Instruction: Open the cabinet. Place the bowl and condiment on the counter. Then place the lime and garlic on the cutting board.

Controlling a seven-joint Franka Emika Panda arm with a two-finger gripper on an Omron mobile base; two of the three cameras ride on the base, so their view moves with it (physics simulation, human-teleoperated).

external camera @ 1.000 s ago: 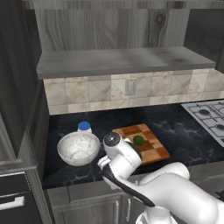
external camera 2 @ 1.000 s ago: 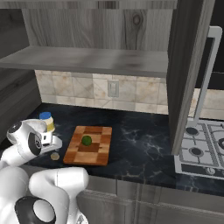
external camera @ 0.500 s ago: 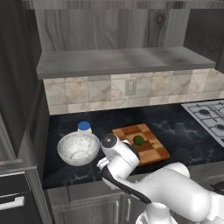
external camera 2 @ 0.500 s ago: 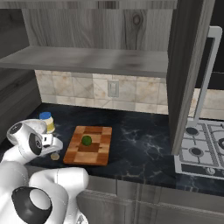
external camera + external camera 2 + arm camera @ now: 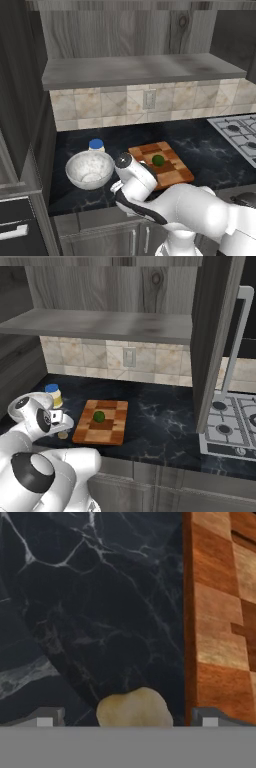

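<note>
My gripper [image 5: 127, 721] is open and points down at the counter [image 5: 100, 612], its fingertips [image 5: 46, 719] either side of the beige garlic [image 5: 134, 708]. The garlic [image 5: 62, 435] lies on the marble just left of the checkered cutting board [image 5: 111, 425], under my hand. The green lime [image 5: 158, 160] rests on the cutting board [image 5: 170, 172]. Left of the arm stands the speckled bowl [image 5: 90, 169], and behind it the condiment [image 5: 96, 145] with its blue lid. The cabinet [image 5: 140, 70] is open, its grey shelf bare.
The open cabinet door [image 5: 215, 341] with its long silver handle [image 5: 235, 346] hangs out over the counter's right part. A stove [image 5: 227, 426] sits at the right. A tall dark unit [image 5: 20, 125] borders the counter on the left.
The hand has edged slightly left and down toward the garlic. The jaws have stayed open; bowl, condiment, lime and board have not moved.
</note>
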